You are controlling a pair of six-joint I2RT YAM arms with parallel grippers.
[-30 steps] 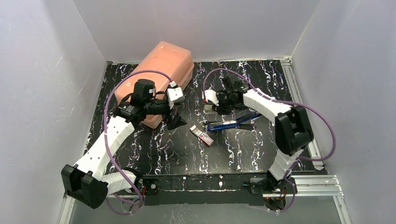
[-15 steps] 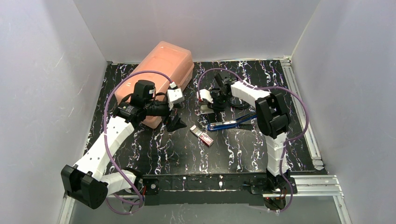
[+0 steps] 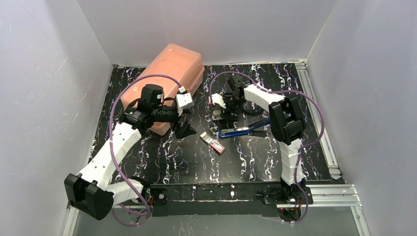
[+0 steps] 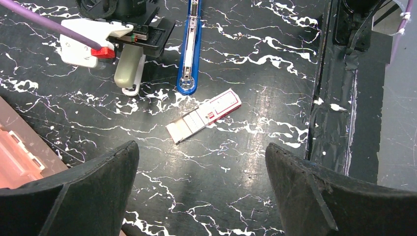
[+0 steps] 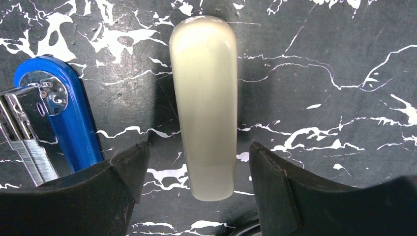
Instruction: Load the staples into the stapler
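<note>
Around a cream bar, the right gripper stands wide open.

table | stapler | staples | pink case | cream piece, perhaps plastic

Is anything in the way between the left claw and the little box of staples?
No, nothing visible. The open left gripper hangs over bare table, and the staples box lies flat just ahead of its fingers. The blue stapler and a cream piece lie beyond the box, not in between.
</note>
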